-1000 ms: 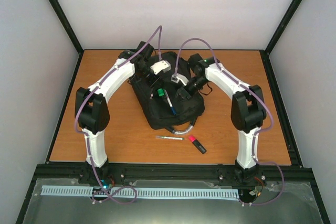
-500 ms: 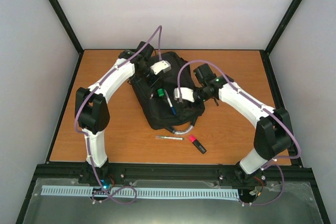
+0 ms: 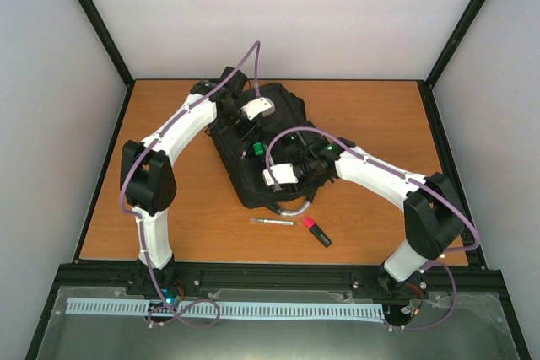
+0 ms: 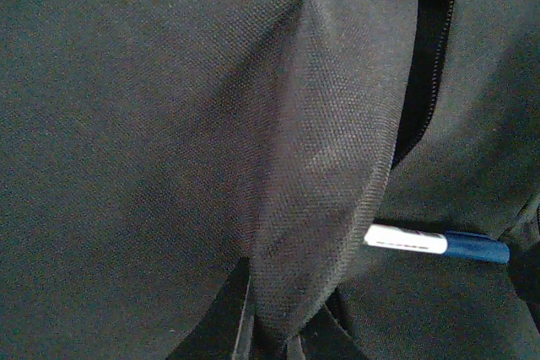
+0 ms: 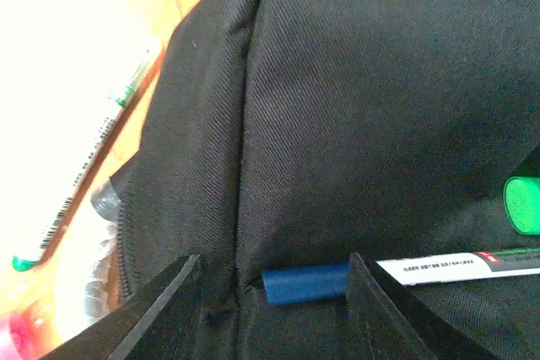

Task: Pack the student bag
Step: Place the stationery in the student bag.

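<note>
I've got the black fabric student bag [image 3: 283, 115] at the middle of the counter [image 3: 384, 111], long axis up-down in frame, silver handle [image 3: 294, 206] at the bottom end. Left tool [image 4: 272, 339] pinches its fabric, right tool [image 5: 272, 274] gapes around a blue-capped marker [image 5: 308, 282].

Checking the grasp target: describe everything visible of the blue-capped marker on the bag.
The marker has a blue cap and a white barrel with small red and black print, plastic-looking. It lies flat on the student bag, beside a green cap. Its cap sits between the right gripper's open fingers; contact unclear.
</note>
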Action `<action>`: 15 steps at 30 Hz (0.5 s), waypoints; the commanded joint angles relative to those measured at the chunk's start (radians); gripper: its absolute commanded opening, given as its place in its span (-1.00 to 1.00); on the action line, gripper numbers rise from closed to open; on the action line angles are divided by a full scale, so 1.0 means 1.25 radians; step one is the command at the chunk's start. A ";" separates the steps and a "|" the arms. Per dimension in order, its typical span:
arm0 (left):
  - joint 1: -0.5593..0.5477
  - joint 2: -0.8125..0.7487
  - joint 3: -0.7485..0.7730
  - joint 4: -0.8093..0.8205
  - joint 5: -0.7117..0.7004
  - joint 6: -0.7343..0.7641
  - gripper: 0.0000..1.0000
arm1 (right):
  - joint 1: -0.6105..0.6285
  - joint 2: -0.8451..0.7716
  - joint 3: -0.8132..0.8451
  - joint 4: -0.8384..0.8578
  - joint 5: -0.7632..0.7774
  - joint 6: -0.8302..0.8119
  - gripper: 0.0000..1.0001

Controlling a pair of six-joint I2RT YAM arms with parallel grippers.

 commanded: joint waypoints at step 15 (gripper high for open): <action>-0.010 -0.039 0.022 -0.028 0.051 0.013 -0.96 | 0.009 0.084 0.050 0.090 0.122 0.004 -0.05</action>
